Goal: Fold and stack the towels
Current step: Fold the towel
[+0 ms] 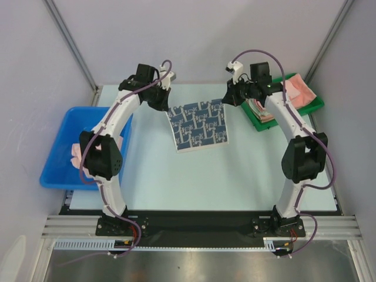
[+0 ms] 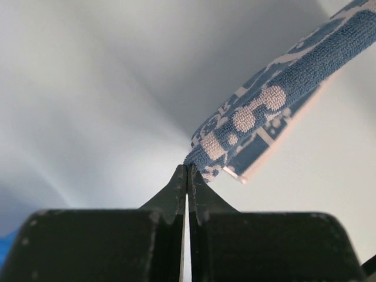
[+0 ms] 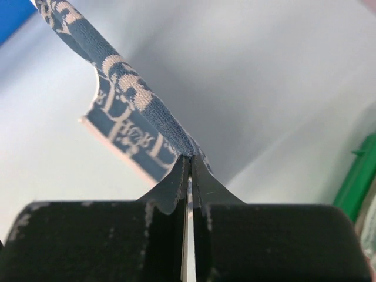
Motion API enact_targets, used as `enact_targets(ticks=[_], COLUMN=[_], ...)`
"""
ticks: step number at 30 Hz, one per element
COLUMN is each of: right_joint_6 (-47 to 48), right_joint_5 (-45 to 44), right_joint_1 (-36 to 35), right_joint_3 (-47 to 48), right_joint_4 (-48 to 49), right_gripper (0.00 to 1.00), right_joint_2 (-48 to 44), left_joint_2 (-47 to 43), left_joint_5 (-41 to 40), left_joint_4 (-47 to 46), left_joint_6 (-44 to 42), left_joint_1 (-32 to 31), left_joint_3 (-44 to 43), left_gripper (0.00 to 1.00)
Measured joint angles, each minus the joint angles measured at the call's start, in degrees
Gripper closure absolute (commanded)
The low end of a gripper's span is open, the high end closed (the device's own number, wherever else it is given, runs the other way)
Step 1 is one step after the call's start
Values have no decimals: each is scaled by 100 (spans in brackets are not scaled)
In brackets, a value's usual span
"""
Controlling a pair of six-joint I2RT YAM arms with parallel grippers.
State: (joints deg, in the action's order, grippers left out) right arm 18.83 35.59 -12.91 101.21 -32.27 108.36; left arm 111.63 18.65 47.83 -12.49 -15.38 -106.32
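Note:
A dark blue, white-patterned towel (image 1: pixel 198 125) hangs from both my grippers over the pale table. My left gripper (image 1: pixel 166 107) is shut on its far left corner. In the left wrist view the tips (image 2: pixel 187 167) pinch the towel (image 2: pixel 276 100), which runs up to the right. My right gripper (image 1: pixel 226 100) is shut on the far right corner. In the right wrist view its tips (image 3: pixel 189 157) clamp the towel (image 3: pixel 126 88), which stretches up to the left. A salmon-pink towel (image 1: pixel 299 88) and a folded stack (image 1: pixel 261 111) lie in the green tray. Another pink towel (image 1: pixel 76 153) is in the blue bin.
The blue bin (image 1: pixel 56 161) stands at the table's left edge, beside the left arm. The green tray (image 1: pixel 317 104) sits at the back right, and its rim (image 3: pixel 358 182) shows close to the right gripper. Grey walls close in behind and at both sides.

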Motion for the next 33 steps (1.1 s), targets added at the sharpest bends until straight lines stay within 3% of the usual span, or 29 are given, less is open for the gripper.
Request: enact_targets(ticks=[15, 21, 26, 33], right_joint_6=[-407, -702, -793, -581], right_joint_5=[-348, -289, -68, 315], right_joint_1=[-334, -487, -470, -205], right_joint_3=[-1126, -1257, -1578, -1517], right_joint_4=[-693, -859, -575, 127], right_gripper=[100, 100, 100, 100], right_joint_2=[-2398, -2959, -2612, -667], left_joint_2=[-1906, -2387, -1801, 166], left_joint_5=[-481, -496, -450, -380], left_joint_4=[767, 1145, 1281, 955], left_joint_6=[205, 529, 715, 595], left_joint_1=[-789, -802, -623, -422], left_joint_3=[175, 219, 216, -90], left_gripper=[100, 100, 100, 100])
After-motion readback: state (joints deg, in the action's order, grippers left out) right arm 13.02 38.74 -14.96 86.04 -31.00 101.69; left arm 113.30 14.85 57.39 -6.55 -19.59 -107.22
